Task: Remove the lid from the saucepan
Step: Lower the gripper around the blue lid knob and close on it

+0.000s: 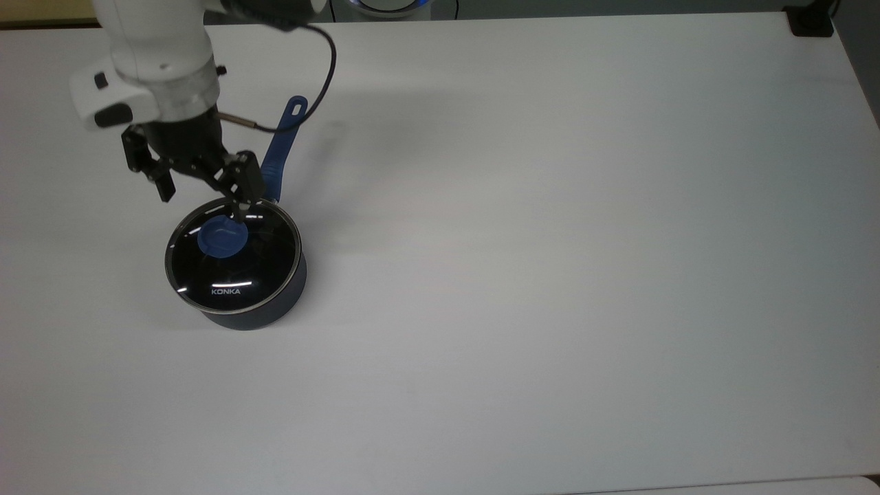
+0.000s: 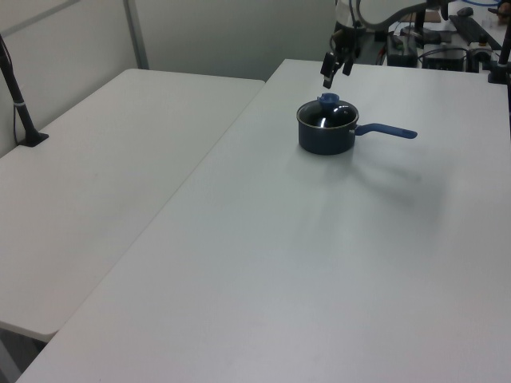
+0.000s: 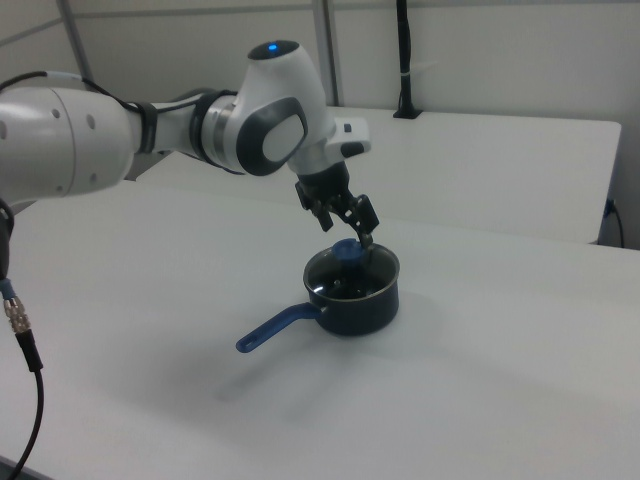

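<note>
Looks like we're in a robotics lab or office-type test room, not a kitchen. We've got big plain white tables (image 2: 263, 263) pushed together, a bare pale wall (image 3: 480, 60) with partition panels behind, black clamp-on camera poles (image 2: 17, 100) at the table edges, and at about 1 o'clock in the left view a bench with electronics and cables (image 2: 447, 44).
</note>
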You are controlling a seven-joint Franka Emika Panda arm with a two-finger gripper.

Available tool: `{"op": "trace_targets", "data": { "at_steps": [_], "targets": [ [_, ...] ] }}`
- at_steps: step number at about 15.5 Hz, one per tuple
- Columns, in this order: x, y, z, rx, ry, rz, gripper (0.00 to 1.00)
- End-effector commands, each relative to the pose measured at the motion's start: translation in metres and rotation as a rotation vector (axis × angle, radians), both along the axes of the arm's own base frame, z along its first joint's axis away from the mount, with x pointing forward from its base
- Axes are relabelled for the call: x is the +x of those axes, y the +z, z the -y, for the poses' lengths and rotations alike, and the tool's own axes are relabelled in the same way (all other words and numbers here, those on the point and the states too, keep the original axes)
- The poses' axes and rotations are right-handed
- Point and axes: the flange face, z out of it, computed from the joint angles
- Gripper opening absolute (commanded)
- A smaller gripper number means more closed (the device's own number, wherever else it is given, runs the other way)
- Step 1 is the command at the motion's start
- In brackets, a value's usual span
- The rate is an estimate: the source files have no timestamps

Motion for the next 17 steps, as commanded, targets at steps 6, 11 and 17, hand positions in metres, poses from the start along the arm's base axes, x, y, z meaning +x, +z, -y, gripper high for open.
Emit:
{"op": "trace_targets", "data": {
  "at_steps": [6,11,17],
  "targets": [
    [0.009,-0.040,-0.001,0.001,0.024,-0.039,1.00],
    [0.016,-0.042,-0.002,-0.006,0.019,0.005,1.00],
    [0.021,-0.047,-0.003,-0.005,0.013,0.037,1.00]
  ]
}}
